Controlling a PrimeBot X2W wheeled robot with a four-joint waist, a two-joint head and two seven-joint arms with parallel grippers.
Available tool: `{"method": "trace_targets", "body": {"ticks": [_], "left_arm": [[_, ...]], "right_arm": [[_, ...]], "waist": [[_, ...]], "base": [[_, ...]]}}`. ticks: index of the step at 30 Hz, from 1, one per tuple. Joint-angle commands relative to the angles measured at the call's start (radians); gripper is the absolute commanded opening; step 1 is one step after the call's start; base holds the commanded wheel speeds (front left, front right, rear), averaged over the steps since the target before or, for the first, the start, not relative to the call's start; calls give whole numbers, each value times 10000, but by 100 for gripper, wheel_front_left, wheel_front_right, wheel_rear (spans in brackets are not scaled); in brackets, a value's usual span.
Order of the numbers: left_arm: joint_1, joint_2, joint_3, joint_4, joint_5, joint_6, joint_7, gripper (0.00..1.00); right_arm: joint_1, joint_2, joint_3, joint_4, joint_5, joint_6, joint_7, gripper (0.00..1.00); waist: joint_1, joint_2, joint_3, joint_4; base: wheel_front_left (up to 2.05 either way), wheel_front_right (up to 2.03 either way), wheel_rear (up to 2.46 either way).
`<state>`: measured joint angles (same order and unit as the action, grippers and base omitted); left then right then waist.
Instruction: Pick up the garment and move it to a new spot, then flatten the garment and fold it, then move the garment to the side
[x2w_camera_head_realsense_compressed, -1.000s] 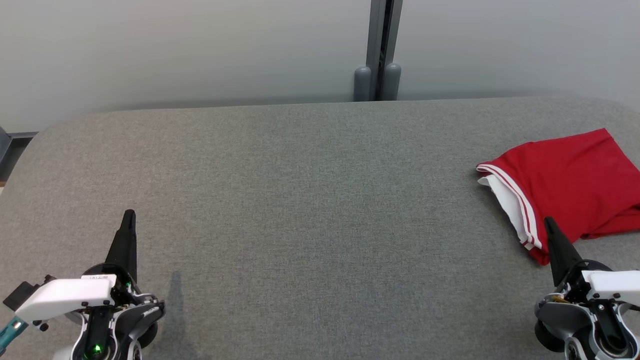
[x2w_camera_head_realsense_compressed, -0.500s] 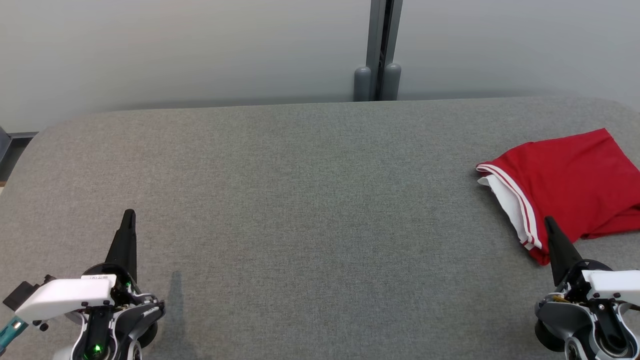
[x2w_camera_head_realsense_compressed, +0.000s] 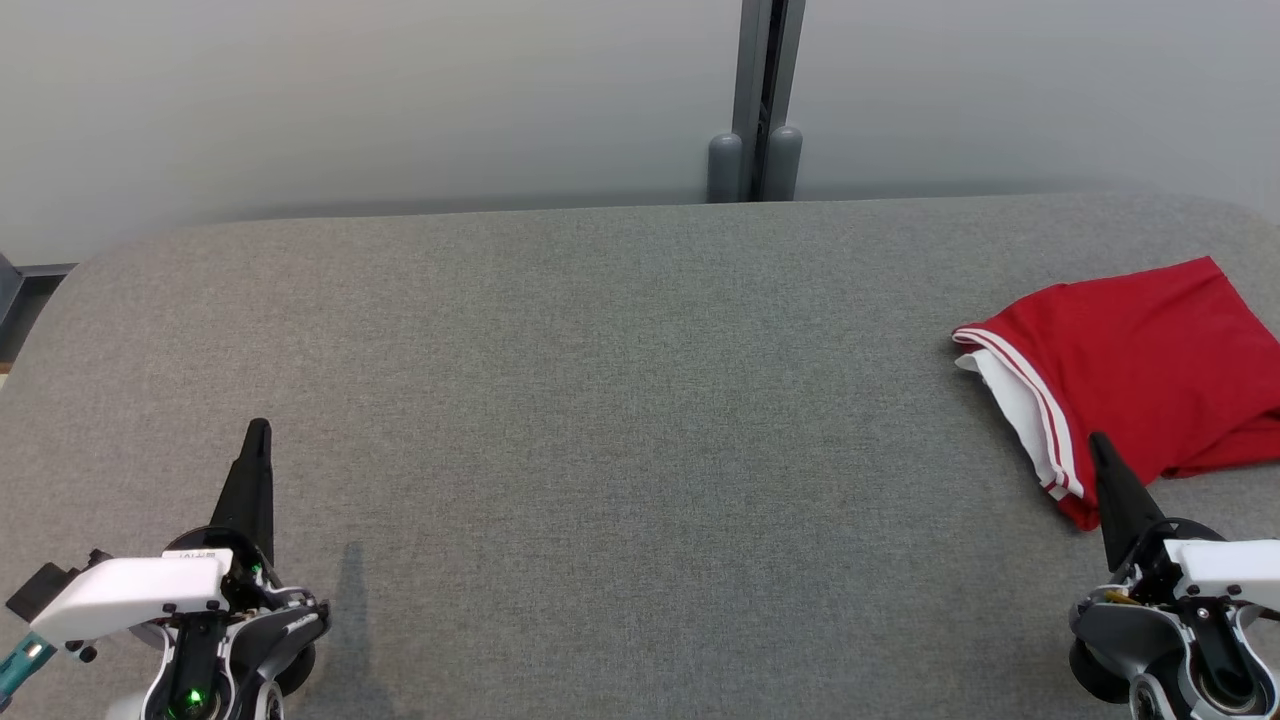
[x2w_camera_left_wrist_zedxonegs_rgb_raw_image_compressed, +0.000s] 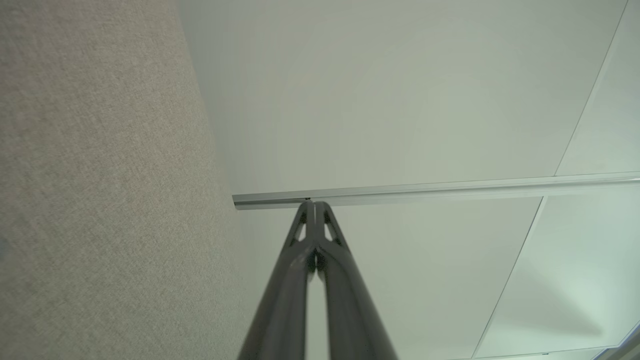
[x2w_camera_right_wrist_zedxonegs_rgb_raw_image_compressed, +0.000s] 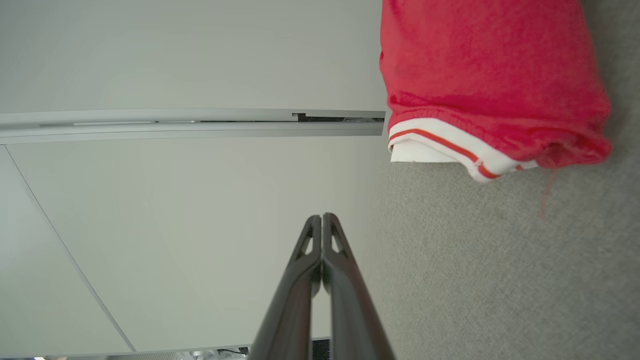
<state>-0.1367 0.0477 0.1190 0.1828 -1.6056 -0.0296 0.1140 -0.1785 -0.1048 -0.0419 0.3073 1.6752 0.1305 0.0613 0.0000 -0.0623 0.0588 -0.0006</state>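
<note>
A wide counter (x2w_camera_head_realsense_compressed: 620, 400) covered in grey woven fabric, with rounded far corners, runs across the head view. Behind it stands a pale, plain wall (x2w_camera_head_realsense_compressed: 350, 100), split by a grey vertical post (x2w_camera_head_realsense_compressed: 765, 90) with two rounded grey stubs at its foot. The garment (x2w_camera_head_realsense_compressed: 1140, 360) lies folded on the counter's right side, near the right edge, red face up. Its white, red-striped trim and a bit of white cloth show along the side toward the counter's middle. The left tool (x2w_camera_head_realsense_compressed: 257, 430) hovers at the near left over bare fabric, fingers pressed together, holding nothing. The right tool (x2w_camera_head_realsense_compressed: 1096, 442) is at the near right, likewise closed and empty, its tip close to the garment's near corner but apart from it in the right wrist view.
</note>
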Motion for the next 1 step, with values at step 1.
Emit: {"method": "trace_targets", "body": {"ticks": [1], "left_arm": [[-150,49,43,-27,-38,-43,24,0]], "right_arm": [[13,-87,14,-19,30,4,-42,0]], "waist": [[0,0,0,0]], "base": [[0,0,0]]}}
